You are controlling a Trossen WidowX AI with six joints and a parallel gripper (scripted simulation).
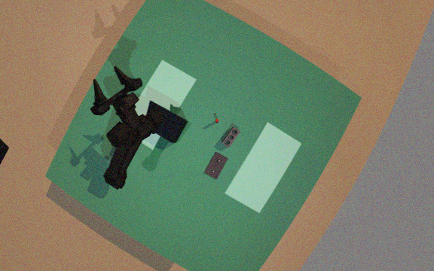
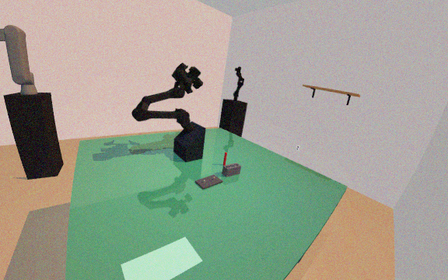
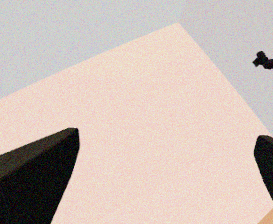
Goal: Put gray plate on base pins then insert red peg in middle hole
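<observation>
The gray plate (image 1: 231,137) (image 2: 232,169), a thick block with three holes in its top, sits on the green mat, apart from the base. The base (image 1: 216,165) (image 2: 208,182) is a flat dark gray slab with two small pins pointing up; nothing lies on it. The red peg (image 1: 217,120) (image 2: 225,159) stands upright beside the plate, on the side away from the base. My gripper (image 1: 105,74) (image 3: 168,141) is open and empty, raised high and far from all three. The wrist view shows its two fingers wide apart against the wall, with none of the task's objects.
The arm's dark mounting block (image 1: 168,122) (image 2: 190,145) stands on the green mat (image 1: 296,102) (image 2: 267,218). Pale rectangles (image 1: 264,167) (image 2: 162,260) mark the mat. Beyond it are a gray arm on a black pedestal (image 2: 33,136), another black pedestal (image 2: 232,117) with a small arm, and a wall shelf (image 2: 330,90).
</observation>
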